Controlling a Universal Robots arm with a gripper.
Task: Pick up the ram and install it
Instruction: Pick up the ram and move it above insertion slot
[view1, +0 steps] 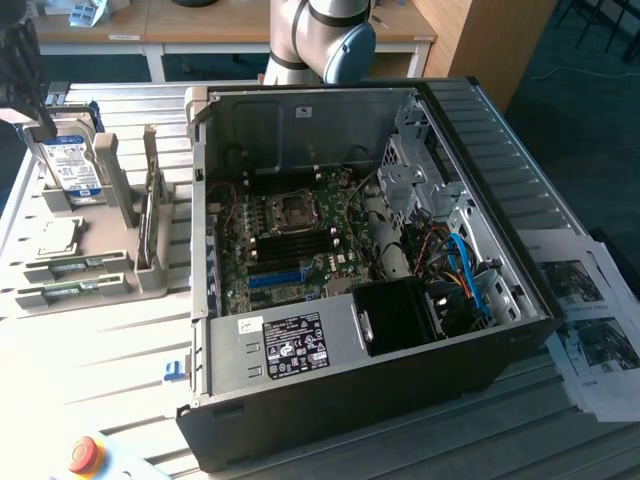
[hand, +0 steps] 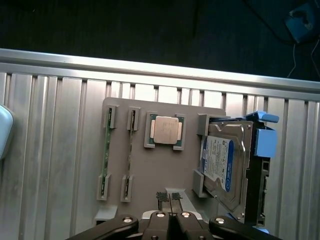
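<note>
Pincer: the pincer (hand: 170, 198) has its tips pressed together and pinches nothing. It hangs over the rim of the parts holder (hand: 150, 175), clear of everything on it.
Parts holder: a grey tray with moulded bays, lying flat on the tabletop (hand: 50, 150) of ribbed metal slats.
Ram: the ram (hand: 106, 152) lies on edge in the holder's outermost bay, away from the pincer's tips and not touched.
Second ram stick: a second ram stick (hand: 129, 155) lies in the next bay of the holder, parallel to the first.
Processor: a square processor (hand: 165, 129) sits in the holder's middle bay, just beside the second stick.
Hard drive: a silver hard drive (hand: 220, 165) with a blue-white label stands propped in the holder's far bay, with a blue bracket (hand: 265, 141) against it.
Computer case: an open computer case (view1: 470, 330) stands at the exterior view's right of the holder, its motherboard (view1: 290, 235) facing up.
Dark shape: above the holder's hard drive end, probably the arm's wrist (view1: 20, 55); it is too blurred to be sure.
</note>
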